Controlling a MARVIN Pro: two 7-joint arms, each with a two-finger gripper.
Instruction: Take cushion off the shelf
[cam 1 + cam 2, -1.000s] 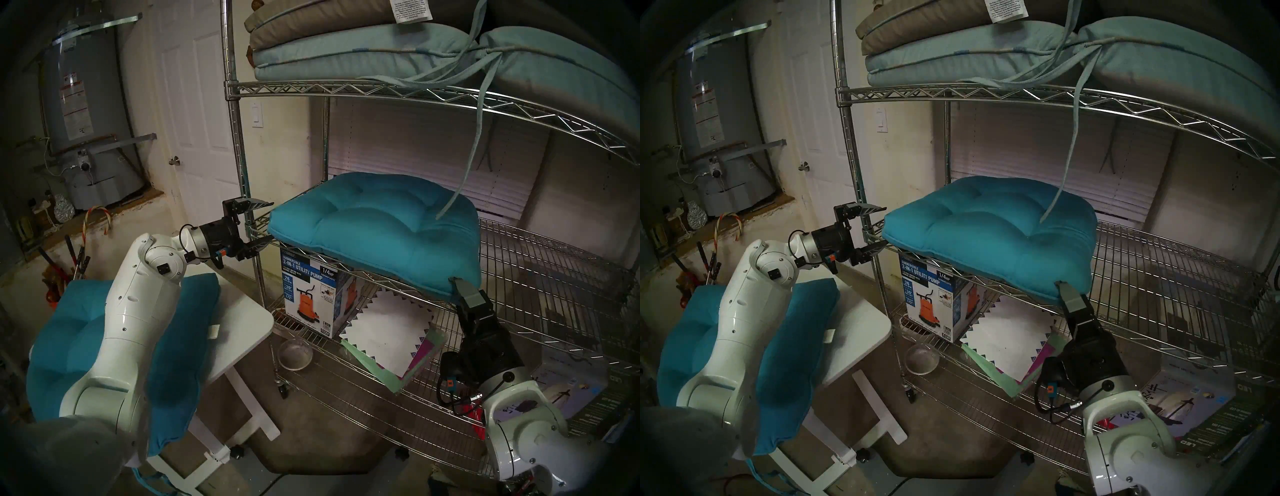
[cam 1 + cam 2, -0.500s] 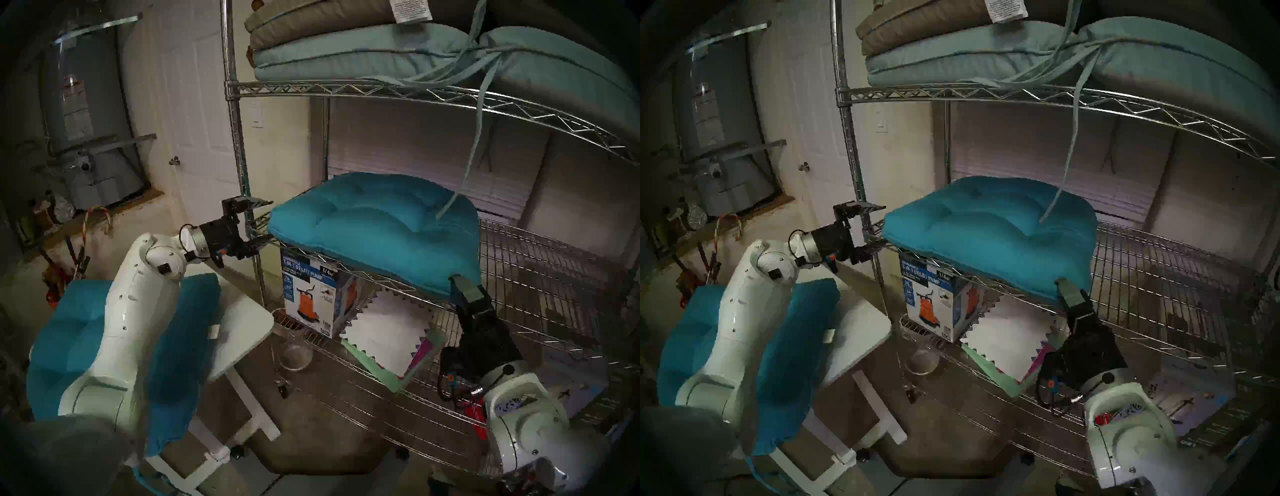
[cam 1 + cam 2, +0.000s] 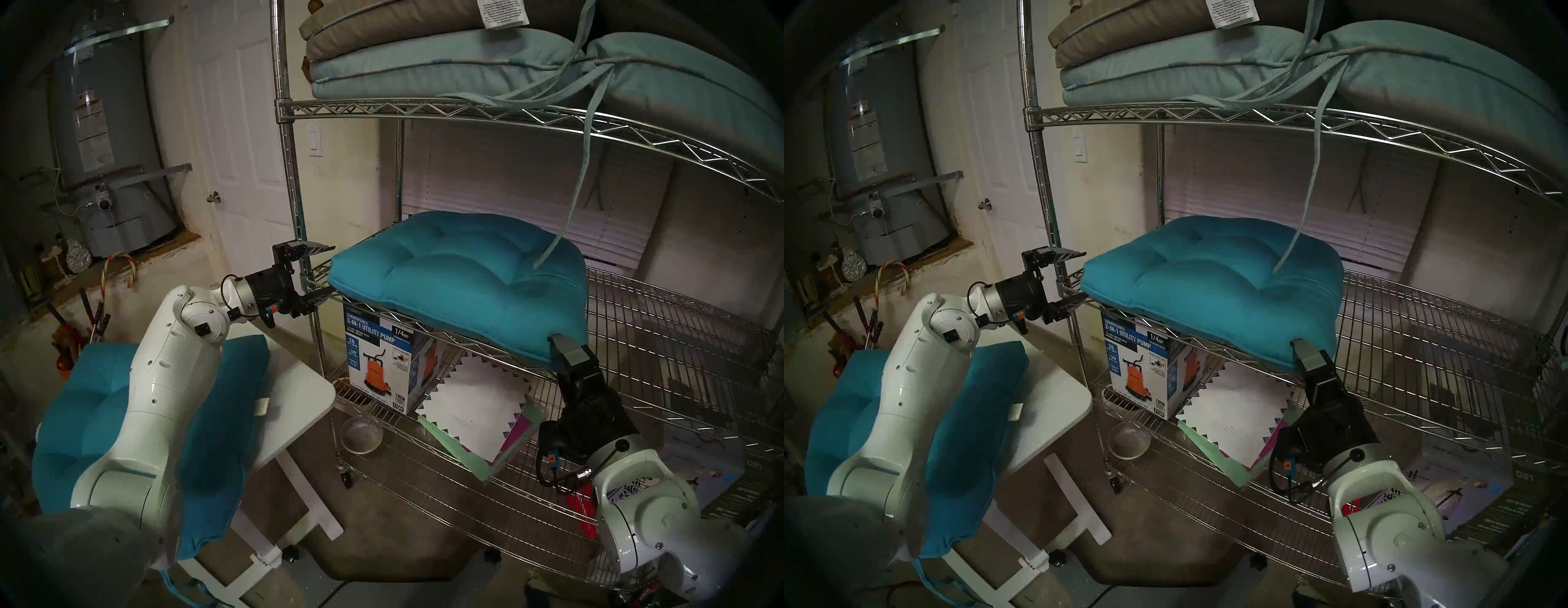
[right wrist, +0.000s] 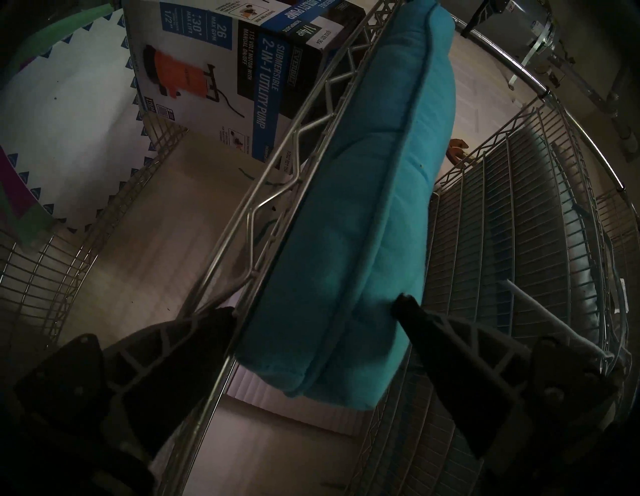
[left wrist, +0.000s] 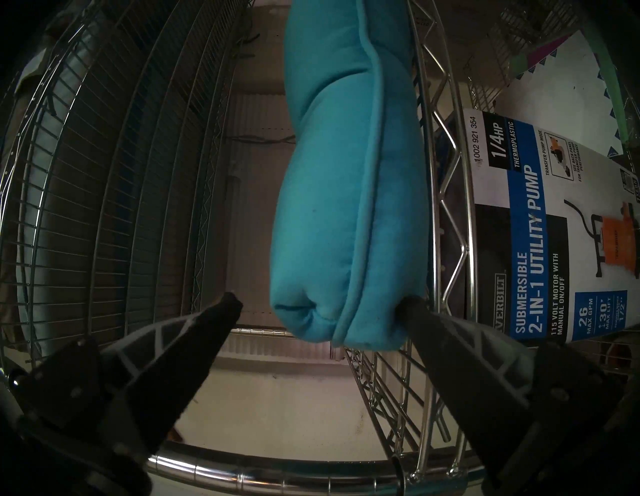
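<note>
Your left claw [image 5: 318,304] gapes wide around the teal cushion's [image 3: 462,280] left corner; your right claw [image 4: 311,311], also wide, straddles its right corner and the shelf [image 3: 679,322] edge.

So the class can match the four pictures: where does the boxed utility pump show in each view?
Head stereo left: blue, white and black cardboard utility pump box, lower centre, under the teal cushion.
Head stereo right: lower centre.
Left wrist: right edge, sideways.
Right wrist: top left, sideways.
Shared landmark: teal cushion.
</note>
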